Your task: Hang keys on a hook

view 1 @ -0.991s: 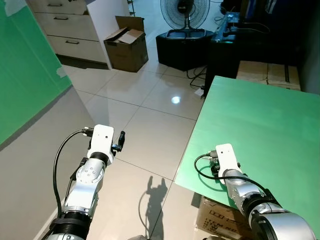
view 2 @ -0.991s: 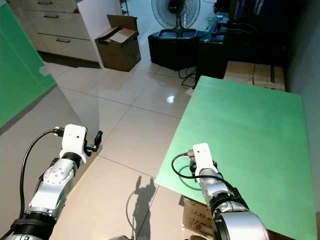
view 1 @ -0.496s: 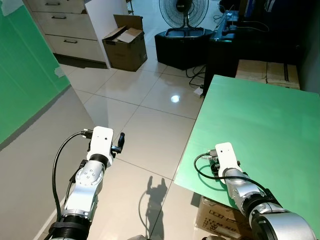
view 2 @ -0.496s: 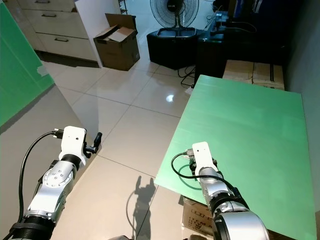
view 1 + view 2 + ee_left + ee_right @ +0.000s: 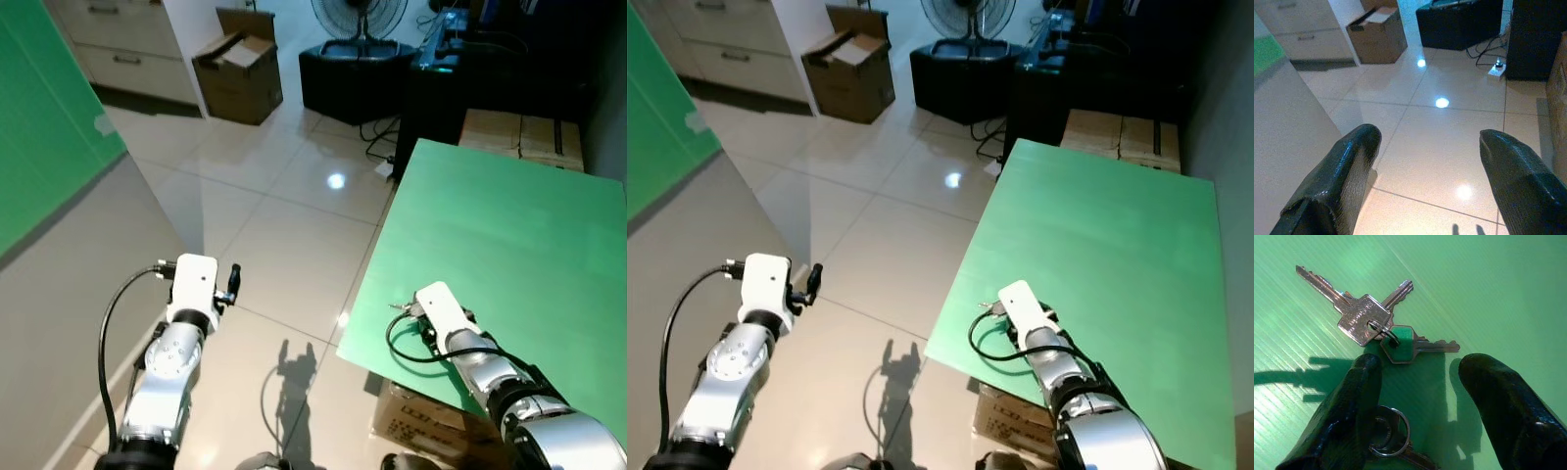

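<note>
Right wrist view has the keys point(image 5: 1376, 328) lying flat on the green worktop point(image 5: 509, 225), fanned out from a small split ring point(image 5: 1382, 331), with a second ring point(image 5: 1391, 433) close under one finger. The right tool point(image 5: 1420, 396) hovers over them with its fingers spread, pinching nothing yet. Keys like these are probably light, stiff and slick, and lying flat makes them awkward, so I'd go for the ring or the thick key heads. They sit near the worktop's front corner, so a nudge could slide them off. Left tool point(image 5: 1425, 166) is spread too, over open tiled floor point(image 5: 284, 245). Can't spot a hook.
</note>
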{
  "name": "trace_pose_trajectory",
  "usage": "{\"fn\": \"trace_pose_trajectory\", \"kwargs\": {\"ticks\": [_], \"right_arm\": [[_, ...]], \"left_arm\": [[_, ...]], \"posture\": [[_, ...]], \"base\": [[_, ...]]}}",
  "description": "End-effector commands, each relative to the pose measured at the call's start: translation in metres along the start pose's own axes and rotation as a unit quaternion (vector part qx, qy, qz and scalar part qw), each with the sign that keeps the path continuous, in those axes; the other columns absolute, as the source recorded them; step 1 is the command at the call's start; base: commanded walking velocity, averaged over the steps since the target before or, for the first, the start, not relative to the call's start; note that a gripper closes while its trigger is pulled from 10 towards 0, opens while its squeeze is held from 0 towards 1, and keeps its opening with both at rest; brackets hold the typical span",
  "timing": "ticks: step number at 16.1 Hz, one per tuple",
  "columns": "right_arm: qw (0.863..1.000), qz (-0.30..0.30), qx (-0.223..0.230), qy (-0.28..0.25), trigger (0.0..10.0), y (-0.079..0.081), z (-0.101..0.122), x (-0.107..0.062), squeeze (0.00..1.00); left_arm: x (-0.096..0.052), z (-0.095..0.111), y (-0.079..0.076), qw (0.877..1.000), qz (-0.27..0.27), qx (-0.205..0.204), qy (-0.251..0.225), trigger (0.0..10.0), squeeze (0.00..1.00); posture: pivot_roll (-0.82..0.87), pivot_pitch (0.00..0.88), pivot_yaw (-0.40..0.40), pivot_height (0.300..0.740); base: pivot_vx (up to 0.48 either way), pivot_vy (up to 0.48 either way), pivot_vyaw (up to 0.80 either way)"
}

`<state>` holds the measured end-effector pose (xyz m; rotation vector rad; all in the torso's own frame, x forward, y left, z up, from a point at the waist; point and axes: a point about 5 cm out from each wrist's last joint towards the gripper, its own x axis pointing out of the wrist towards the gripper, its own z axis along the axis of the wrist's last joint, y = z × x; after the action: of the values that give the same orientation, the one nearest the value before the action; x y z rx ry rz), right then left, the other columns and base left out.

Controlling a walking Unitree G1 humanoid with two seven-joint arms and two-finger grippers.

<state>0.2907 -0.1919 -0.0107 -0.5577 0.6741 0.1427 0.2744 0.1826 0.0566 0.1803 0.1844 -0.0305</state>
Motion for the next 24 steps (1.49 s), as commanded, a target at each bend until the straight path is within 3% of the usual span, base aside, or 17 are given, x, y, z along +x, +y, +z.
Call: {"fn": "trace_pose_trajectory", "kwargs": {"ticks": [1, 9, 10, 11, 12, 17, 24], "right_arm": [[1.000, 0.013, -0.016, 0.021, 10.0, 0.003, -0.009, -0.001, 0.00], [0.998, 0.022, -0.063, -0.008, 10.0, 0.003, 0.005, 0.001, 0.00], [0.998, 0.023, -0.053, -0.011, 8.7, 0.003, 0.007, 0.001, 0.00], [0.999, 0.020, -0.043, -0.013, 1.7, 0.003, 0.008, 0.001, 0.00], [0.999, 0.020, -0.035, -0.014, 0.0, 0.003, 0.009, 0.001, 0.00], [0.999, 0.018, 0.040, -0.016, 0.0, 0.003, 0.009, 0.001, 0.00], [0.996, 0.000, 0.078, -0.046, 0.0, 0.006, 0.015, 0.001, 0.00]], "left_arm": [[-0.002, 0.001, 0.005, 1.000, 0.013, 0.001, 0.001, 10.0, 0.00], [-0.013, -0.002, 0.006, 0.999, 0.034, -0.007, 0.008, 10.0, 0.00], [-0.014, -0.002, 0.005, 0.999, 0.034, -0.007, 0.008, 10.0, 0.00], [-0.014, 0.000, 0.005, 0.999, 0.037, -0.008, 0.006, 10.0, 0.00], [-0.016, -0.001, 0.006, 0.999, 0.039, -0.008, 0.006, 10.0, 0.00], [-0.021, -0.002, 0.007, 0.999, 0.044, -0.007, 0.013, 10.0, 0.00], [-0.007, 0.003, 0.000, 0.999, 0.030, -0.009, 0.005, 10.0, 0.00]], "posture": [[0.02, 0.121, 0.069, 0.740], [0.04, 0.185, 0.030, 0.740], [0.04, 0.194, 0.025, 0.740], [0.04, 0.199, 0.020, 0.740], [0.05, 0.199, 0.019, 0.740], [0.05, 0.204, 0.024, 0.740], [0.02, 0.140, 0.033, 0.740]], "base": [[0.000, 0.000, 0.00], [0.000, 0.000, 0.00], [0.000, 0.000, 0.00], [0.000, 0.000, 0.00], [0.000, 0.000, 0.00], [0.000, 0.000, 0.00], [0.000, 0.000, 0.00]]}}
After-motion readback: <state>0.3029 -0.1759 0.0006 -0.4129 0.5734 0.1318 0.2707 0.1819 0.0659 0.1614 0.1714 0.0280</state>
